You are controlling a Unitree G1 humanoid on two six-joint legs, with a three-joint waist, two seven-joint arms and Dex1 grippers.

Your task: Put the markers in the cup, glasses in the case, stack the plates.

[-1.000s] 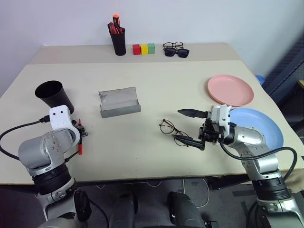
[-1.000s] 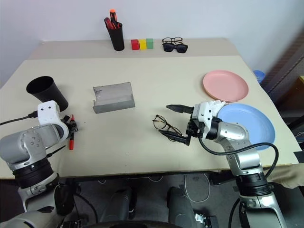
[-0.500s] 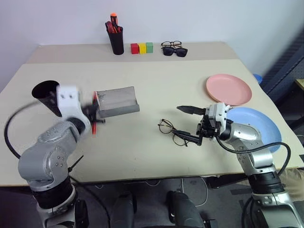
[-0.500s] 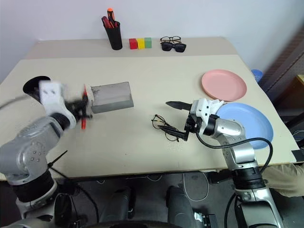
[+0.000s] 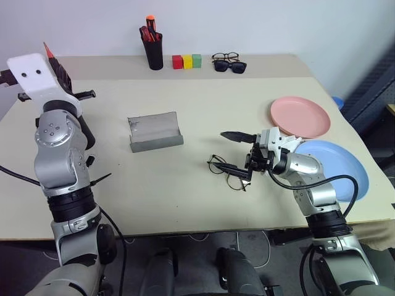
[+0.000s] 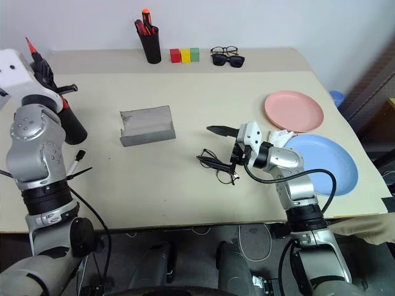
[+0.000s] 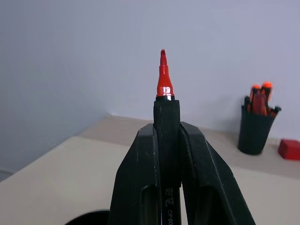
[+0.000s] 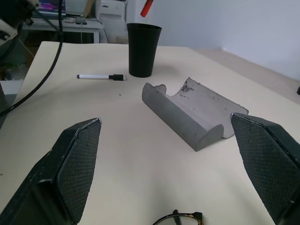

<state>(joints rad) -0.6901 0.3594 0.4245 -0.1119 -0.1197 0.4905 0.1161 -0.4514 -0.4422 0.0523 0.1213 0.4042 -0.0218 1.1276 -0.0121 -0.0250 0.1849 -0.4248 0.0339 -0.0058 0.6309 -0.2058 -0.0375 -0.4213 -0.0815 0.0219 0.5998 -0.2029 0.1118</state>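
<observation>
Beige table (image 5: 203, 111) before pale wall; left tool (image 7: 167, 136) clamping red marker (image 7: 163, 79), right tool (image 8: 168, 159) agape, empty.

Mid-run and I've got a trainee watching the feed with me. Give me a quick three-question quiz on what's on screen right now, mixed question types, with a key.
1. True or false: the left gripper is shut on the red marker.
2. Multiple choice: the wire-rimmed glasses lie
A. inside the grey case
B. on the table, by the open right gripper
C. on the pink plate
3. Short answer: where is the black marker?

Key
1. True; its tip sticks out past the fingers.
2. B
3. Flat on the table near the black cup, not in it.
</observation>
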